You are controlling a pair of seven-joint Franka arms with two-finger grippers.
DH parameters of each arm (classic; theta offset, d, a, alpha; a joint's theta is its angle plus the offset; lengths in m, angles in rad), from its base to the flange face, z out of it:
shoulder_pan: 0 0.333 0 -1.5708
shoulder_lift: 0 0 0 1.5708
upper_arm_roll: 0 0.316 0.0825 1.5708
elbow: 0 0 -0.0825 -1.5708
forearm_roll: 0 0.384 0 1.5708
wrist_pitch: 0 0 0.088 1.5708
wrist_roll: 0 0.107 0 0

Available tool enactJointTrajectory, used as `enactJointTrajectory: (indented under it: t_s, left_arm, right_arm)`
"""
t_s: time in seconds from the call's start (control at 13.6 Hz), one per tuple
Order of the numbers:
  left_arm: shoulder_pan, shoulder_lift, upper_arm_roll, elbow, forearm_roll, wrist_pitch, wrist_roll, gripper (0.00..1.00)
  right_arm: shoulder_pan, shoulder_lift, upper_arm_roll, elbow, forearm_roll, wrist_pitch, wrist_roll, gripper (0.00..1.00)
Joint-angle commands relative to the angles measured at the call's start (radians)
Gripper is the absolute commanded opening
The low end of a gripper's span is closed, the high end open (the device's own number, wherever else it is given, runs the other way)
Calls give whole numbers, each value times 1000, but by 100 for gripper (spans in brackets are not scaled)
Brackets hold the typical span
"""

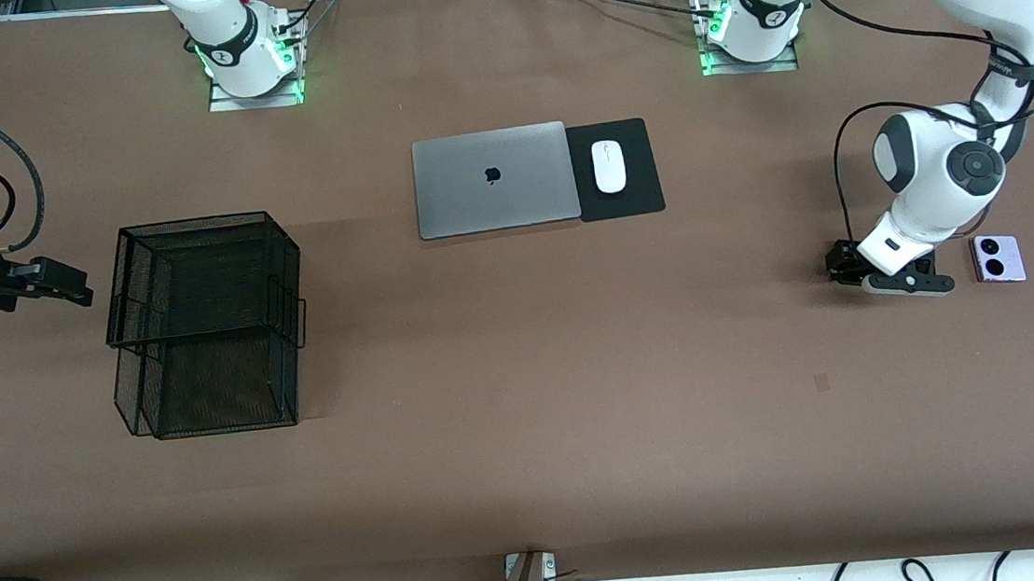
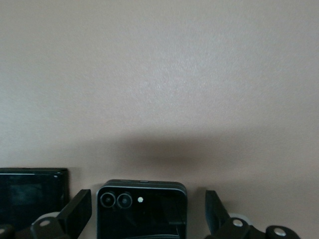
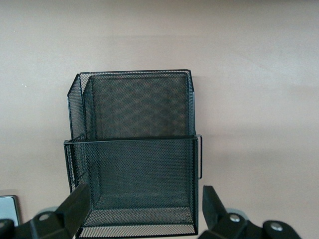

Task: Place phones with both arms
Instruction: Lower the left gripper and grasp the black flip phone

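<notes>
The left tool [image 1: 852,266] is low over the table [image 1: 530,439] at the left arm's end, just beside the lilac-white phone [image 1: 998,258], which lies flat on the table toward that end, well apart from the laptop [image 1: 493,178]. In the left wrist view the fingers [image 2: 77,211] stand wide apart with the small black folded phone [image 2: 142,209] lying between them, not yet gripped; its two camera lenses face up. The long black phone [image 2: 32,196] lies just beside the folded one. Neither black phone shows in the front view, probably because the arm hides them.

The right tool [image 1: 43,280] hangs over the table at the right arm's end, beside the black mesh basket [image 1: 206,322], well apart from the laptop. Its fingers [image 3: 75,206] are spread wide and hold nothing. That arm waits.

The step in hand looks like the first pick: the left arm is lined up to take the folded phone. The next move calls for a short descent so the fingers straddle the phone's edges, then a close, taking care not to nudge the long black phone alongside. The basket is likely the place for the phones, and it stands well away, so a handover to the right arm may be needed.

The mouse [image 1: 608,166] sits on its black pad [image 1: 635,196] beside the laptop, untouched.
</notes>
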Motion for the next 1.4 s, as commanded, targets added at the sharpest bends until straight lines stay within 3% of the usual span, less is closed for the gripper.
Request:
enactJointTrajectory:
  t_s: [0.0, 0.96, 1.33]
  left_arm:
    - [7, -3, 0, -19, -3, 26, -5, 100]
    - [43, 42, 0, -39, 7, 99, -1, 98]
    - [41, 54, 0, -30, 7, 99, -5, 32]
  right_arm:
    - [-6, 3, 5, 9, -11, -15, 11, 100]
    - [-6, 3, 5, 6, -11, -15, 11, 100]
    - [-8, 3, 5, 6, -11, -15, 9, 100]
